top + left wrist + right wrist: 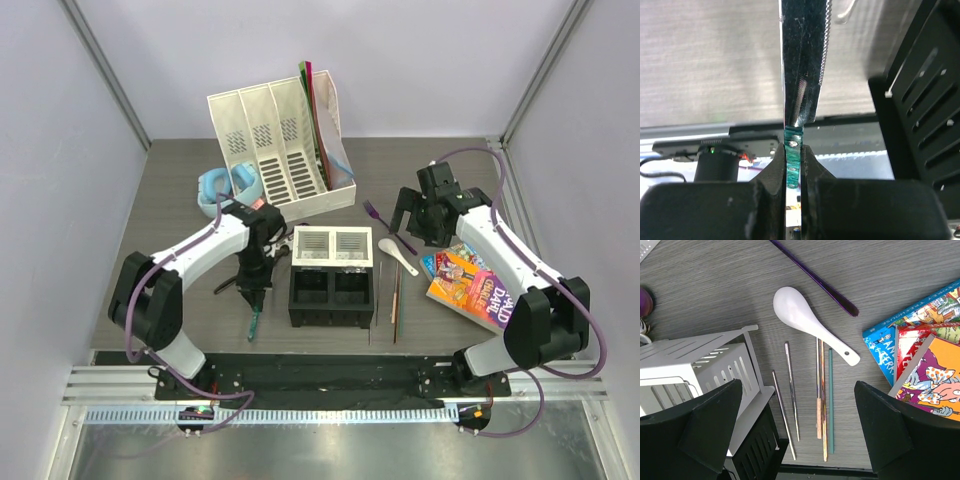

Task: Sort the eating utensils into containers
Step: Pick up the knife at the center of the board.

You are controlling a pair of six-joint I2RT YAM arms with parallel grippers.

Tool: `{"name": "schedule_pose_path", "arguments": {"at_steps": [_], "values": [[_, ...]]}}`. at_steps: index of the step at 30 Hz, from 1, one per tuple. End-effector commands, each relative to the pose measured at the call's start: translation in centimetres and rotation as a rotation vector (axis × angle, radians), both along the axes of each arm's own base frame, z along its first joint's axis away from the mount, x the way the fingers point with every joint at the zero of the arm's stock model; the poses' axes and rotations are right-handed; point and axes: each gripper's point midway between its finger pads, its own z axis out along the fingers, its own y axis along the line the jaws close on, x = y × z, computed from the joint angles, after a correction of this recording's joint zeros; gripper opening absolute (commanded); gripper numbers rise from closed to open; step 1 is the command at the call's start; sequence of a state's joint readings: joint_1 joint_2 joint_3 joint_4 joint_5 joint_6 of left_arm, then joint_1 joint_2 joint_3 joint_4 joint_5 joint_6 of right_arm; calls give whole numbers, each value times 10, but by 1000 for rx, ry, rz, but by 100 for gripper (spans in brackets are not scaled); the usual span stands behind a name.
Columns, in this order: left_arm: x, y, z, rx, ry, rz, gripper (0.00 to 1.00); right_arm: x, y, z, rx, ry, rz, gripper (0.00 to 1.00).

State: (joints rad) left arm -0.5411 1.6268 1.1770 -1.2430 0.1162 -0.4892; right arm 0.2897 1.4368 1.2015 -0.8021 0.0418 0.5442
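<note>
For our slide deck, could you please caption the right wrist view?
Open right gripper hovers over a white soup spoon, chopsticks and a purple handle beside the caddy.

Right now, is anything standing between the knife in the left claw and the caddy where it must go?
Nothing visible does. The left claw grips the knife by its green handle, just left of the caddy, and only bare table lies between them.
</note>
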Motion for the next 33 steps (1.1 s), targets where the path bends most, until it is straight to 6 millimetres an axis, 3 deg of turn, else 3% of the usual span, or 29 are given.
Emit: {"name": "schedule_pose_path", "arguments": {"at_steps": [1, 6, 15, 18, 24, 26, 31, 33], "values": [[-15, 1, 17, -33, 25, -7, 0, 9, 1, 9, 12, -23, -7, 100], [1, -8, 31, -74, -74, 11, 0, 9, 1, 8, 12, -20, -12, 100], [62, -19, 90, -146, -445, 52, 0, 12, 0, 8, 7, -21, -22, 100], [88, -21, 119, -175, -613, 81, 0, 15, 1, 8, 10, -23, -28, 100], [134, -44, 159, -329, -881, 120, 0, 23, 5, 10, 22, -26, -30, 100], [149, -55, 166, -376, -955, 118, 0, 25, 7, 10, 27, -27, -31, 100], [173, -79, 157, -369, -998, 46, 0, 30, 10, 8, 32, -21, -33, 100], [183, -86, 163, -361, -1050, 28, 0, 32, 10, 8, 34, -24, -33, 100]]}}
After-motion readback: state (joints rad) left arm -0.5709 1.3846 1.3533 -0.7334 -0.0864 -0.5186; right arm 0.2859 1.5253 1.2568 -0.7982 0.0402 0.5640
